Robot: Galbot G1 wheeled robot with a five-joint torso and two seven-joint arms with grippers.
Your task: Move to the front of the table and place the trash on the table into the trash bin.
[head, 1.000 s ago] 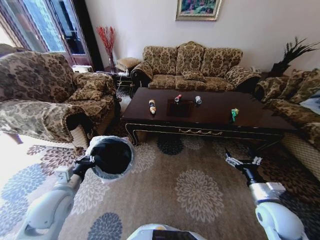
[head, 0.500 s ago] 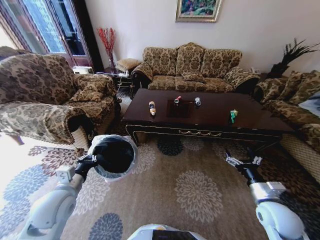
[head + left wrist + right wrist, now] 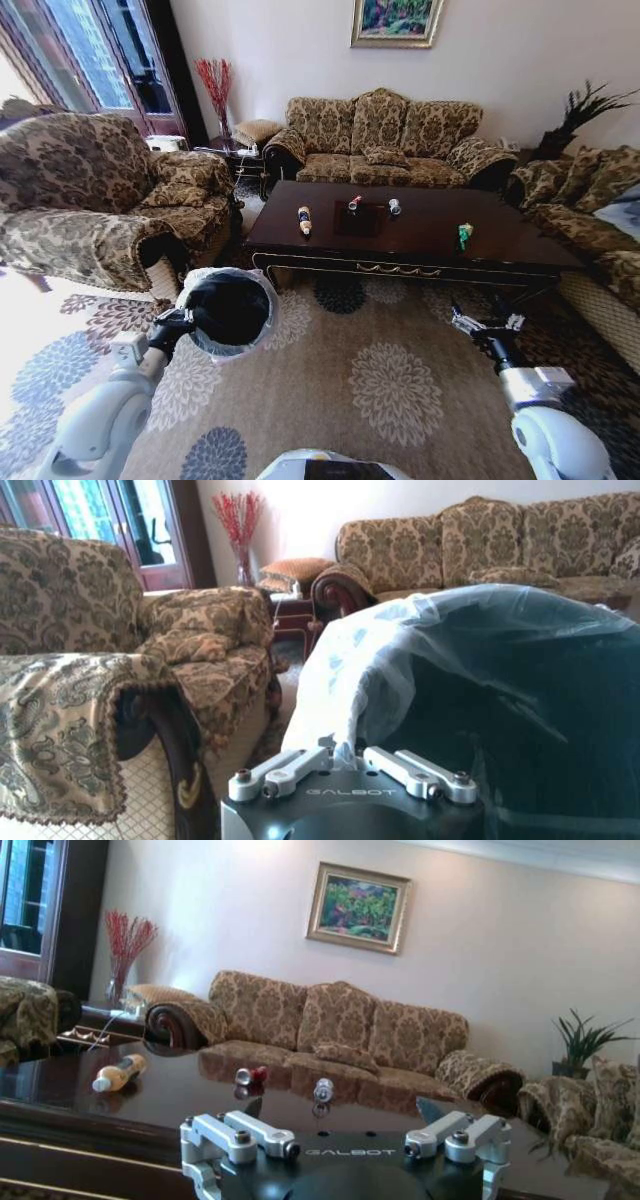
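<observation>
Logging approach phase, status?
Left gripper shut on trash bin, carried low left. Right gripper open, empty, short of table. Four trash items on top. Carpet between looks clear.

Rounded white arms, black wrists, silver-linked tools marked GALBOT.

Table: glossy dark red-brown wood, gold-trimmed apron, curved legs, square centre panel; stands ahead of me, beyond patterned carpet.

Trash on table top: yellow-and-brown tube lying on side, left of centre panel; small red piece at panel's far edge; silvery can just right of it, lying down; green-yellow wrapper further right, apart from others.

Trash bin: round, black, crinkled whitish bag liner, mouth tilted toward me, near left, held in my left gripper by liner rim.
</observation>
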